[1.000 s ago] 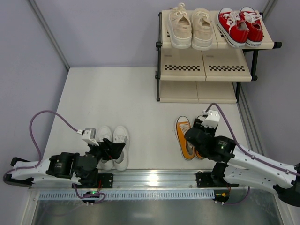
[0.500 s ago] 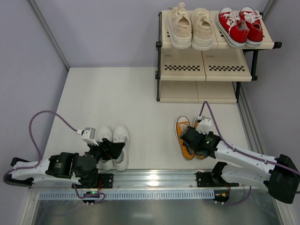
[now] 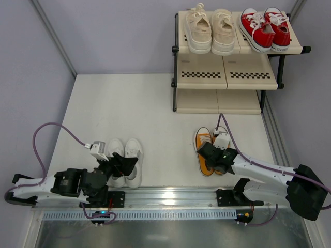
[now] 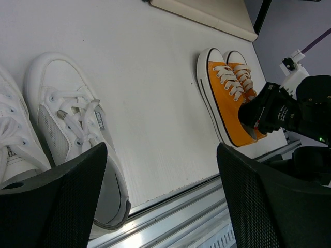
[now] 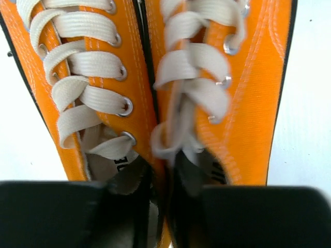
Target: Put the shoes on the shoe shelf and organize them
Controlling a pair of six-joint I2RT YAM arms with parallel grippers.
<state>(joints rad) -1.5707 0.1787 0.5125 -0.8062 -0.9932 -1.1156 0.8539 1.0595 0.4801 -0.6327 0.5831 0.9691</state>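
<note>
The orange-yellow shoes (image 3: 205, 149) stand side by side on the table at the right, toes toward the shoe shelf (image 3: 227, 77). My right gripper (image 3: 217, 157) is nearly closed and low over their heels. In the right wrist view (image 5: 155, 206) one finger reaches into each shoe opening, straddling the two inner walls of the orange-yellow shoes (image 5: 129, 77). The white shoes (image 3: 127, 159) stand at the left. My left gripper (image 3: 122, 165) is open and empty over their heels; its wrist view (image 4: 160, 206) shows both white shoes (image 4: 72, 134) beside its left finger.
The cream-beige shoes (image 3: 211, 31) and red shoes (image 3: 265, 27) sit on the shelf's top tier. The middle and bottom tiers hold nothing visible. A metal rail (image 3: 170, 199) runs along the table's near edge. Grey walls enclose the table.
My right gripper has moved down and forward onto the heels of the orange-yellow shoes. The left arm and the white shoes have not moved.
</note>
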